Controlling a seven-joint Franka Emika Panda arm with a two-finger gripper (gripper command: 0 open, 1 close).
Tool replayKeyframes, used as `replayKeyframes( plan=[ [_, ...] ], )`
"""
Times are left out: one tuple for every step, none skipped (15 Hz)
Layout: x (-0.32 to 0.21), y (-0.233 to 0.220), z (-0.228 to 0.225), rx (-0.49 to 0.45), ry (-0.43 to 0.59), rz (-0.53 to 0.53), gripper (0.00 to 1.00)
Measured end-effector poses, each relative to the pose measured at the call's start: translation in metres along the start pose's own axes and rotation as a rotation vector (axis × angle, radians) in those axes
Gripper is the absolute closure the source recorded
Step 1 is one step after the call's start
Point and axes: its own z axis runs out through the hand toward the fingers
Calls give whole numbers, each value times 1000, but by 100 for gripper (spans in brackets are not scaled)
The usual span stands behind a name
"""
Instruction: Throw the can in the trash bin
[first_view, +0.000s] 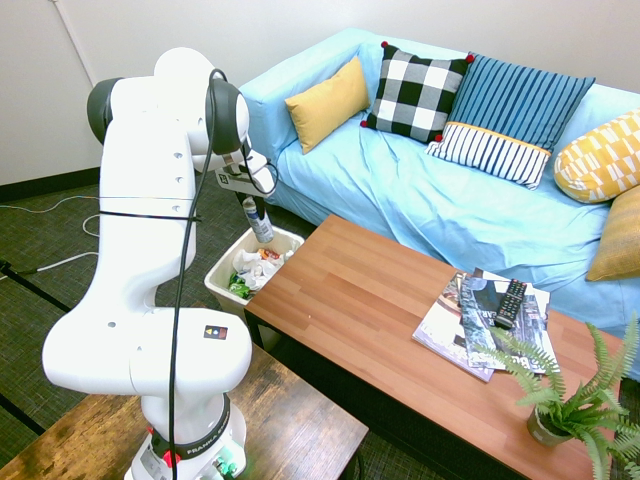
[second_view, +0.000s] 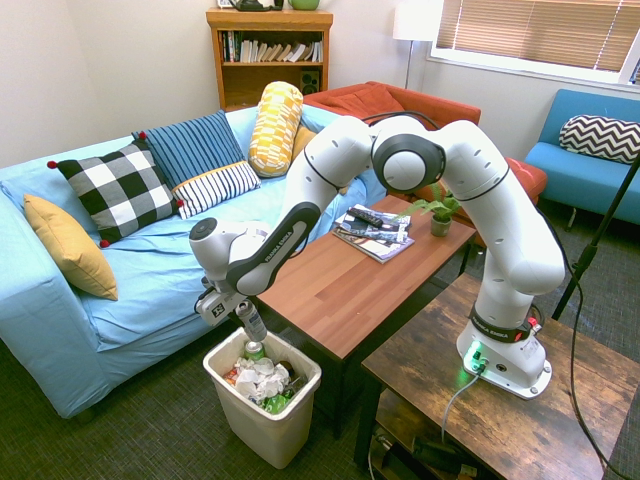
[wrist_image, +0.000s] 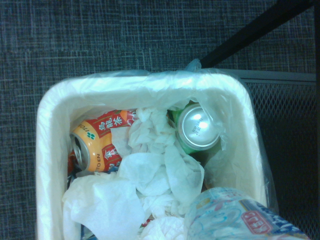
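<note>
My gripper (first_view: 248, 203) (second_view: 235, 308) is shut on the can (first_view: 261, 224) (second_view: 251, 323), a slim silver can with a blue-and-dark label. The can hangs tilted from the fingers, directly over the trash bin (first_view: 221, 271) (second_view: 283, 422). This low white bin stands on the carpet at the end of the coffee table. In the wrist view the bin's rim (wrist_image: 49, 112) fills the frame and the can (wrist_image: 240, 216) rises from the bottom edge. White crumpled paper, an orange can (wrist_image: 95, 142) and a green can (wrist_image: 197, 131) lie inside the bin.
The wooden coffee table (first_view: 370, 300) (second_view: 340, 285) borders the bin on one side and carries magazines (first_view: 480, 320), a remote and a potted plant (first_view: 570, 400). The light-blue sofa (first_view: 420, 190) (second_view: 90, 300) with cushions is close by.
</note>
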Motion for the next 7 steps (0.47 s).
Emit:
replayKeyframes(
  plan=[
    [-3, 0, 0, 0, 0, -1, 0],
    [-4, -1, 0, 0, 1, 0, 0],
    [-5, -1, 0, 0, 1, 0, 0],
    [-4, 0, 0, 0, 1, 1, 0],
    [-3, 0, 0, -1, 3, 2, 0],
    [-2, 0, 0, -1, 4, 4, 0],
    [0, 0, 0, -1, 6, 7, 0]
  ],
)
